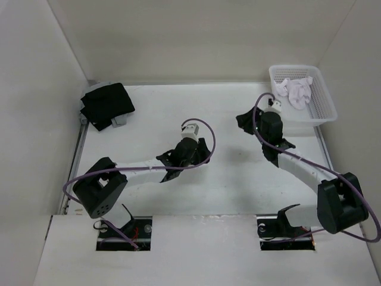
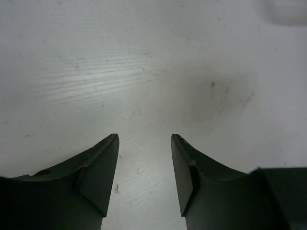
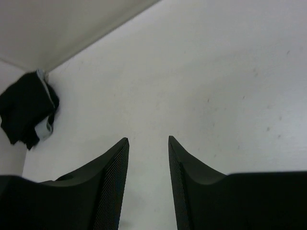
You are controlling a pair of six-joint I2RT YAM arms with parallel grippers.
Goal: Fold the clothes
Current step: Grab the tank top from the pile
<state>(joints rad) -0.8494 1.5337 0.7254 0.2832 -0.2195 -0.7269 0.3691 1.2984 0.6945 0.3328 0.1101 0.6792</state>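
Observation:
The clothes (image 1: 296,92) lie as a crumpled white bundle inside the white mesh basket (image 1: 326,112) at the far right corner of the table. My right gripper (image 1: 262,133) hangs over the table just left of and nearer than the basket, apart from it. It is open with nothing between its fingers (image 3: 148,140). My left gripper (image 1: 186,154) is over the middle of the table, open and empty, close above the bare white surface (image 2: 145,139). The clothes show in neither wrist view.
A black garment (image 1: 107,104) lies folded at the far left corner, also seen in the right wrist view as a dark shape (image 3: 26,112) against the wall. White walls enclose the table on the left, far and right sides.

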